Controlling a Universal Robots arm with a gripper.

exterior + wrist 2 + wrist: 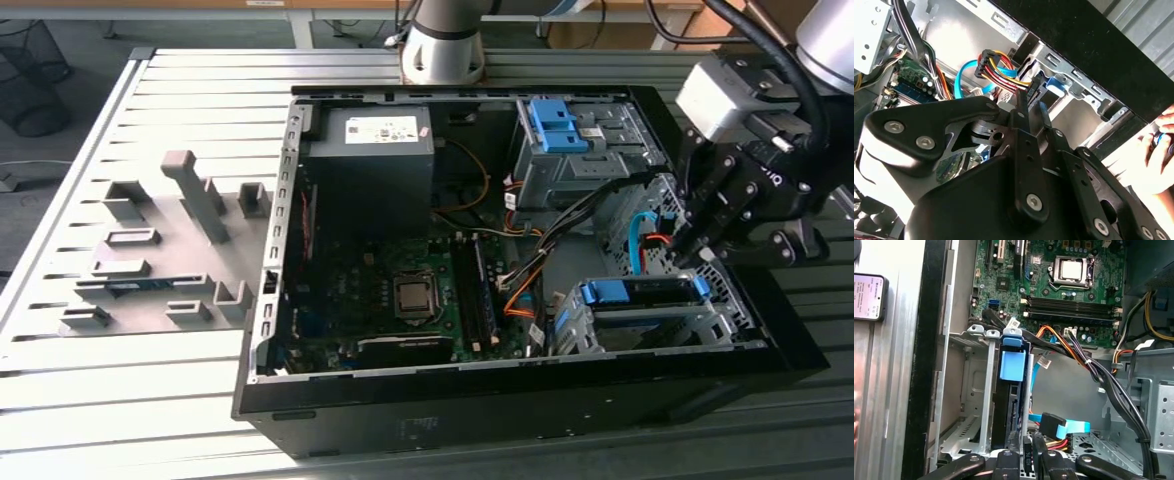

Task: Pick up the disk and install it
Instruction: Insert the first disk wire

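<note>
While the disk sits seated in the drive cage at the case wall, the gripper hangs just above the cage among cables, little free room. Fingers stand nearly together; whether they pinch anything, I cannot tell. Disk body mostly hidden by cage rails.

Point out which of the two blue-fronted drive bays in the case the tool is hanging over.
The lower metal cage at the exterior view's right, holding the disk. The tool hangs just above it; the other blue bracket sits near the case's far edge.

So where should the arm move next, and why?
Probably a small lift straight away from the cage, I'd judge: the disk already looks seated in it, and the gripper hangs close over it beside loose cables it could snag.
</note>
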